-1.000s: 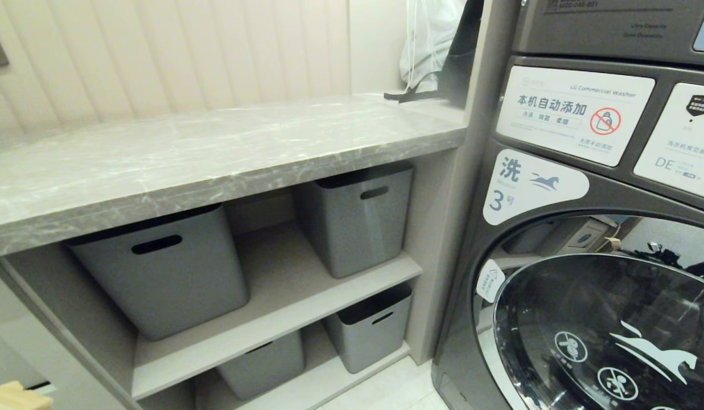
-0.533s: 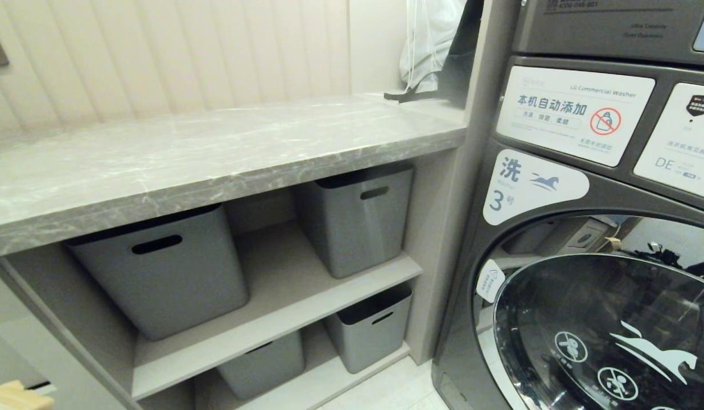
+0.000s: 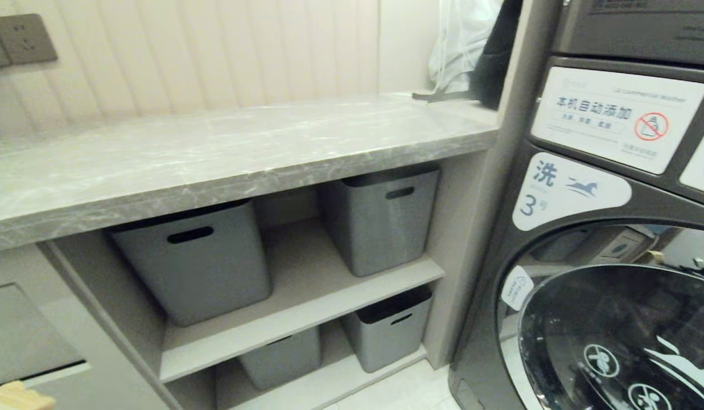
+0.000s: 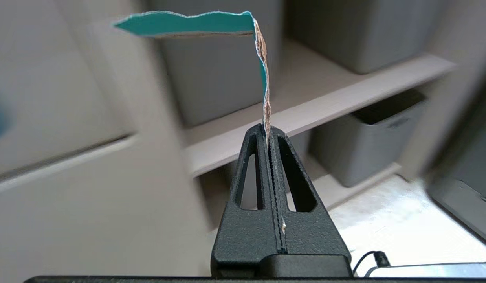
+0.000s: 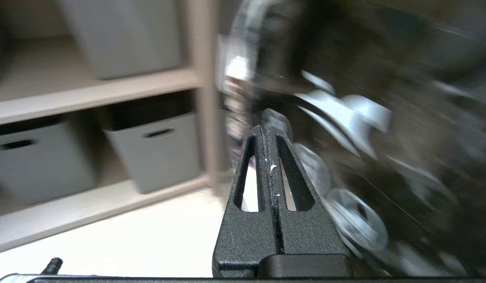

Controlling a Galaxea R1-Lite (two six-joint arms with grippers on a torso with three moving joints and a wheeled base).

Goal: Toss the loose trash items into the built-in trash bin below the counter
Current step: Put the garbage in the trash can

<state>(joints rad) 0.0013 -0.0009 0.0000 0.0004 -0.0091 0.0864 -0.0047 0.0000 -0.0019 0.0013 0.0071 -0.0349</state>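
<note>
A: What changed vs a sec ago?

B: Whole head view slid rightward, so the camera/base turned left; nothing on the shelves moved. Wall socket [image 3: 23, 39] is now fully in frame, and at the lower left more of the beige cabinet front [image 3: 21, 336] shows. Looks like the edge of the bin's flap panel, but no sticker visible from the head, so can't confirm.

A: Meaning for the task?

B: My guess: robot's swinging toward the built-in bin w/ trash in hand. Drop not yet done.

A: Jaws?

B: Left gripper [image 4: 268, 133] jaws are pinched tight on a torn brown strip w/ teal face [image 4: 262, 70]; it stands up from the tips, then its top folds over to one side. Right gripper [image 5: 269, 135] jaws pressed together, nothing in them. Neither arm shows in the head view.

A: Other trash?

B: None visible on the table [image 3: 226, 154]. Only a white bag [image 3: 462, 42] at its far right end, by the washer [image 3: 613, 256].

A: Room to move?

B: Open floor [image 4: 388, 220] below the left gripper. Watch the table's thick front edge overhanging the cabinet, and the upright panel between the cabinet front and the grey tubs [image 3: 195, 262]. The strip's floppy top could catch the flap's edge, so approach square.
</note>
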